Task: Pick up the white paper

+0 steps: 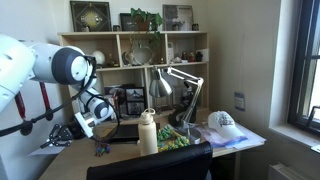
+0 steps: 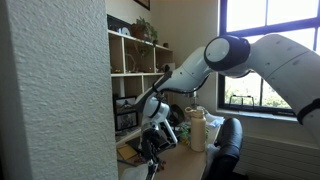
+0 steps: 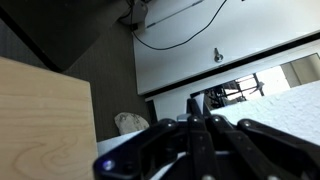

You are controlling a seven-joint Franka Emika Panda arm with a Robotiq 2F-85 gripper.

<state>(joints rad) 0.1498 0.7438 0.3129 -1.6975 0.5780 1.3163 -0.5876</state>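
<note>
Nearest, in the wrist view: tool (image 3: 200, 122) with fingers pressed together on the white paper (image 3: 290, 115), the sheet spreading to one side. In an exterior view: white bottle (image 1: 148, 132) upright on the worktop (image 1: 118, 150); arm (image 1: 68, 65) bent downward, wrist and paper near the bottle, on the side away from the cap (image 1: 222, 121). Behind the bottle: shelf (image 1: 130, 60), print there too small to read.

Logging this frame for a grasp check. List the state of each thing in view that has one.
tool: shut on the white paper.
white paper: held in the air.
white bottle: upright.
desk lamp: looks unlit.
white baseball cap: resting on the pale papers.
</note>
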